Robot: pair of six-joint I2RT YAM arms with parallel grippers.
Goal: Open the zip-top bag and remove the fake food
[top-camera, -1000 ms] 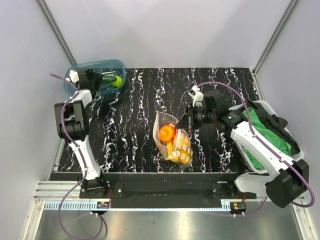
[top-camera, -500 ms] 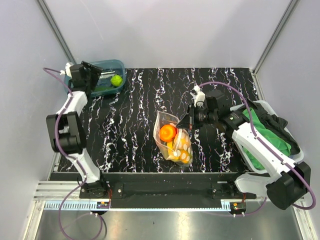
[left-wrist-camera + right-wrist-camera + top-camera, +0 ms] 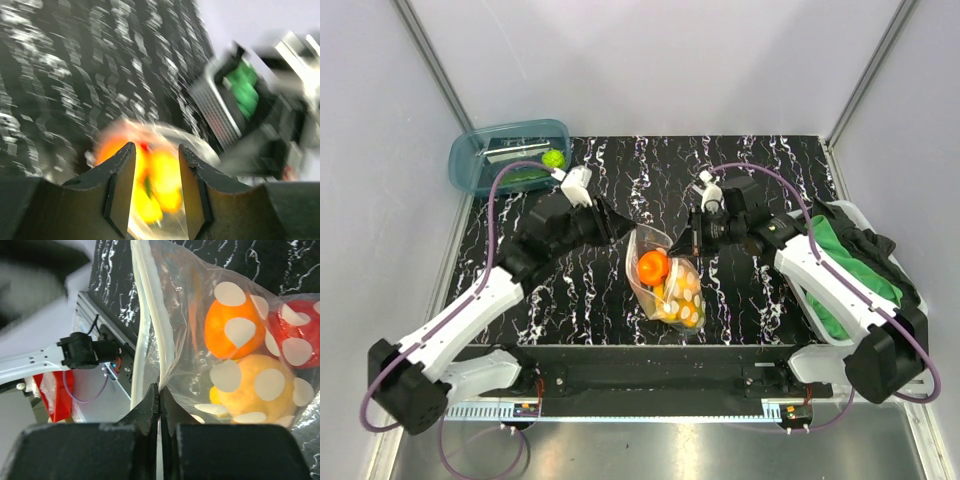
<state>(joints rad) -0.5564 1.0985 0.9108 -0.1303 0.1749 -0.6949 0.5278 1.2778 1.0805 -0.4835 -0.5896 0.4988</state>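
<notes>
Far left, the blue translucent plastic tub (image 3: 465, 170) sits well apart; your left claw (image 3: 156, 150) stands half-parted and empty, aimed at the clear crinkly dotted zip-top bag (image 3: 667, 282) on the black marbled counter (image 3: 590, 300), likely to take its free lip; glossy orange, yellow and red fake food (image 3: 655, 266) lies inside; your right claw (image 3: 160, 390) pinches the seal edge tight, anchoring it.
</notes>
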